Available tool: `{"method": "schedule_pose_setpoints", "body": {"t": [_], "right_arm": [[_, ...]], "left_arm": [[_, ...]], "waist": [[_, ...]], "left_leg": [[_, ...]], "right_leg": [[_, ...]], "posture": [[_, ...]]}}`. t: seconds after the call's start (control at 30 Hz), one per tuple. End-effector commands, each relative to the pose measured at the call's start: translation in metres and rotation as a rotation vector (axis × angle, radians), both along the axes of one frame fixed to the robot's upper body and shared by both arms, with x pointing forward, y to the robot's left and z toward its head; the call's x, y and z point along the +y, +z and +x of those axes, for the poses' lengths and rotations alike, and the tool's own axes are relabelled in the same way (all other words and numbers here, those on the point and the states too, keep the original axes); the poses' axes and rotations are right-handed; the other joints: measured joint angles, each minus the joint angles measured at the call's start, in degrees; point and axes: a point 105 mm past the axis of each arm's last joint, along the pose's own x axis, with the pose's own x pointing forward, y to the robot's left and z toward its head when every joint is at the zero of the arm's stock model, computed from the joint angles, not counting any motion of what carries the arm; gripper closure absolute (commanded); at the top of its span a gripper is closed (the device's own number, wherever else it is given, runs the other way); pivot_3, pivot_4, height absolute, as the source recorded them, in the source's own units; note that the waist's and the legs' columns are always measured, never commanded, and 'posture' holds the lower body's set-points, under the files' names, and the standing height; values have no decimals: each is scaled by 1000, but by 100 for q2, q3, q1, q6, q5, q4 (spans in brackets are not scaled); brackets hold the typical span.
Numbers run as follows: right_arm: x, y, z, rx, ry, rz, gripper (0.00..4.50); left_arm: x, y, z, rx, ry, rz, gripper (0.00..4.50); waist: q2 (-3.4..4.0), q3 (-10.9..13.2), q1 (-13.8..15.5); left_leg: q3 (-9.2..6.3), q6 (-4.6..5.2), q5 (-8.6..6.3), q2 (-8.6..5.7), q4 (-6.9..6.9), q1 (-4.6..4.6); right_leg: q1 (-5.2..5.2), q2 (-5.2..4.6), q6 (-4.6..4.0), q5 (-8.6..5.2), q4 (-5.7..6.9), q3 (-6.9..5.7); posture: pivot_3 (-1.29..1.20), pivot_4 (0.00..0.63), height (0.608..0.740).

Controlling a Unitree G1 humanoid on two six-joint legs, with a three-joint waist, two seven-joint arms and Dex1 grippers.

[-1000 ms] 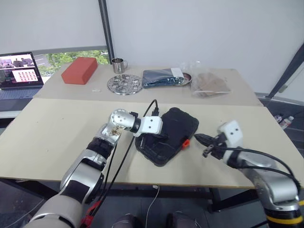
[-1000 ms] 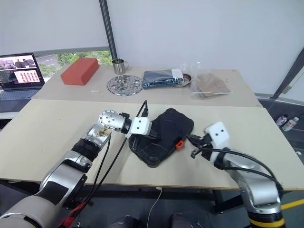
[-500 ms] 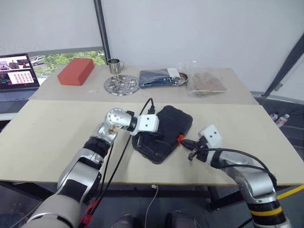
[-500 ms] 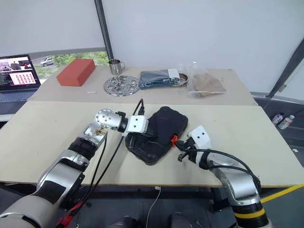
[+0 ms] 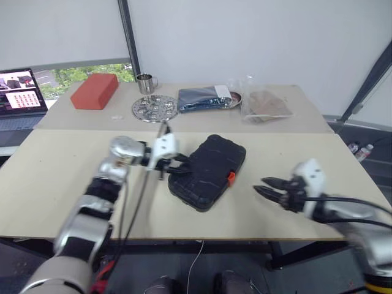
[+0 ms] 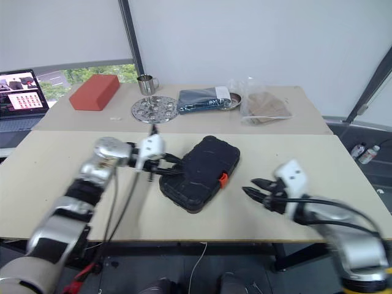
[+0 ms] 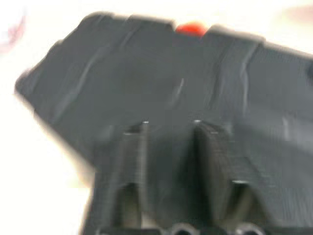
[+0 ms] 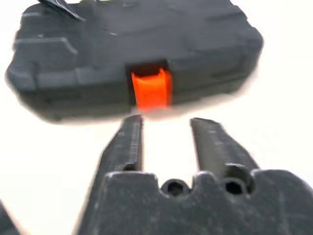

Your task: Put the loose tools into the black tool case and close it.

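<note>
Both grippers have drawn back from the black tool case (image 5: 208, 171) — the left gripper (image 5: 174, 164) now sits at its near-left edge, the right gripper (image 5: 264, 185) well clear on the bare table (image 5: 55, 171). Each has its fingers parted, holding nothing. Closed, the case lies flat mid-table, its orange latch (image 8: 151, 88) facing the right gripper.

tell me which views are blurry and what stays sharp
Eye views: both arms smeared by motion, the left gripper and right gripper soft, while the case and table stay crisp. Left wrist view: the case is blurred throughout. Right wrist view: the orange latch is slightly soft, the fingers clearer.
</note>
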Motion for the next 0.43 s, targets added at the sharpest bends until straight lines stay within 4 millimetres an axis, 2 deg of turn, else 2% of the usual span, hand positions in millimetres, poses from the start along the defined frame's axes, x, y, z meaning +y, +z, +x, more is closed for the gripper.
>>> {"method": "schedule_pose_setpoints", "body": {"t": [0.03,0.13,0.17,0.23,0.43], "right_arm": [[-18,41,-18,-11,107,31,1048],[-30,54,-26,40,167,33,94],[-31,55,-29,59,191,29,39],[-32,53,-31,88,232,3,39],[-27,44,-21,64,264,-32,39]], "left_arm": [[36,33,-32,162,52,-127,1180],[61,44,-55,188,112,-116,185],[67,43,-59,185,133,-98,84],[74,41,-64,159,164,-74,84],[69,37,-61,100,198,-78,84]], "waist": [[-2,21,8],[-15,60,118],[-16,65,171],[-5,73,246],[0,81,391]], "left_leg": [[0,-9,3,1,-6,0],[-5,-18,8,-2,-21,-3],[-6,-17,8,-4,-22,-3],[-10,-8,2,-11,-21,-4],[-38,-22,-18,-25,-21,-22]], "right_leg": [[-2,17,0,-4,0,-1],[-1,18,4,-13,-4,-8],[0,9,4,-13,-8,-5],[7,-11,7,-15,-24,-6],[10,-48,13,-9,-70,-15]], "posture": [[0,150,736],[0,150,736],[0,150,736],[0,150,736],[0,150,736]]}}
